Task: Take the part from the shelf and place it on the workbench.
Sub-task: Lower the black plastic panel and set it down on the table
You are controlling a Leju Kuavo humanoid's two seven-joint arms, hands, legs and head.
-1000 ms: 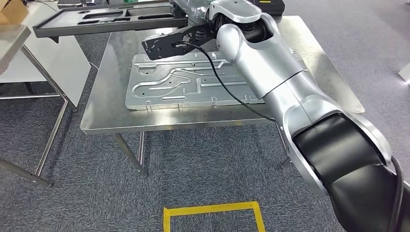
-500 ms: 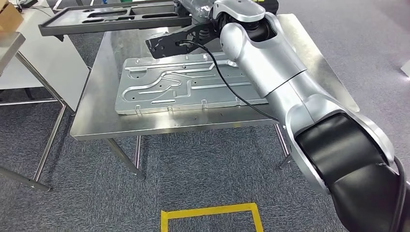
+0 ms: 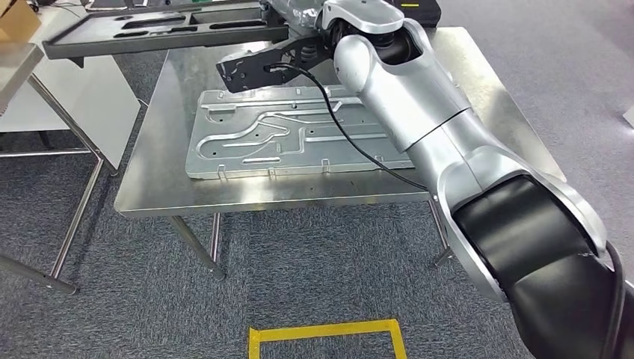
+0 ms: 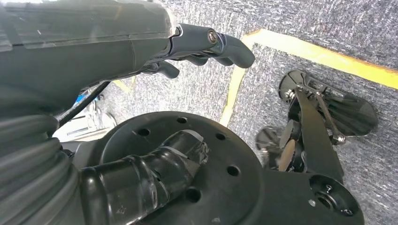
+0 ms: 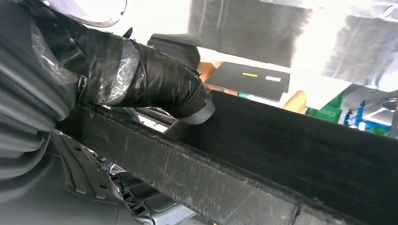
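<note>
- Long black moulded tray part [image 3: 161, 28]: matt, plastic-looking; edge against the right hand [image 5: 155, 82] looks rough and grainy [image 5: 197, 173].
- Right hand: dark covering wrapped in glossy, crinkled tape.
- Silver stamped sheet-metal panel [image 3: 277, 134] below the right hand: dull satin grey, pressed ribs.
- Steel-topped workbench [image 3: 172, 179] under that panel: brushed, softly reflective.
- Right arm [image 3: 419, 112]: smooth silver shell, semi-gloss; black glossy section nearer the body.
- Grey carpet floor [image 3: 314, 262]: coarse textile; smooth yellow tape outline [image 3: 329, 329].
- Left hand [image 4: 206, 44]: smooth dark plastic fingers.
</note>
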